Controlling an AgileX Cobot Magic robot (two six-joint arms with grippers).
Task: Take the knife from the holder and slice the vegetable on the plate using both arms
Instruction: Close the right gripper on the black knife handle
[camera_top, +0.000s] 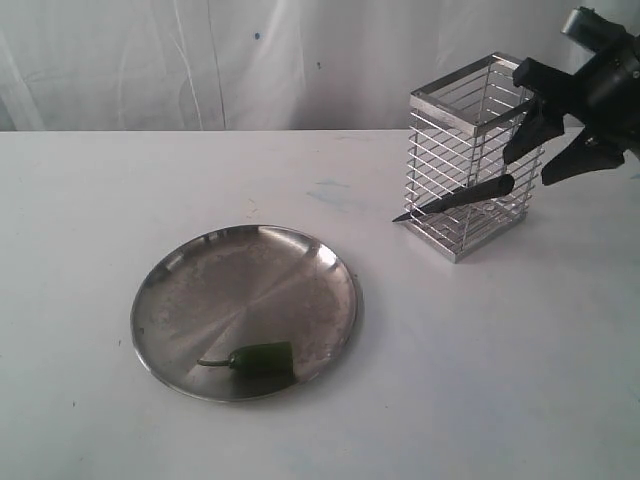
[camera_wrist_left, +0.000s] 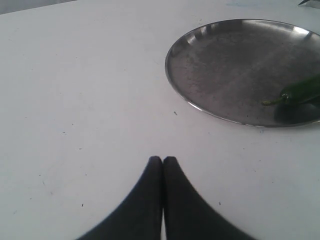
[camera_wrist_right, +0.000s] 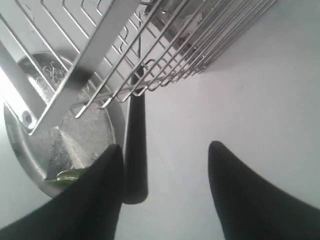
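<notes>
The wire holder (camera_top: 470, 150) stands at the back right of the table. The black knife (camera_top: 455, 200) lies slanted through its lower bars, with the tip poking out toward the plate (camera_top: 200, 290). A green vegetable (camera_top: 262, 358) lies near the plate's front rim. My right gripper (camera_top: 527, 171) hangs open at the holder's right side. In the right wrist view the knife handle (camera_wrist_right: 135, 155) lies between the open right gripper's (camera_wrist_right: 165, 149) fingers, close against one of them. My left gripper (camera_wrist_left: 162, 160) is shut and empty, well above the table beside the plate (camera_wrist_left: 225, 65) and vegetable (camera_wrist_left: 300, 91).
A white table and a white curtain behind it. The holder (camera_wrist_right: 150, 50) takes up the upper left and top of the right wrist view, with the plate (camera_wrist_right: 85, 135) beyond it. Bare table lies between plate and holder and along the front edge.
</notes>
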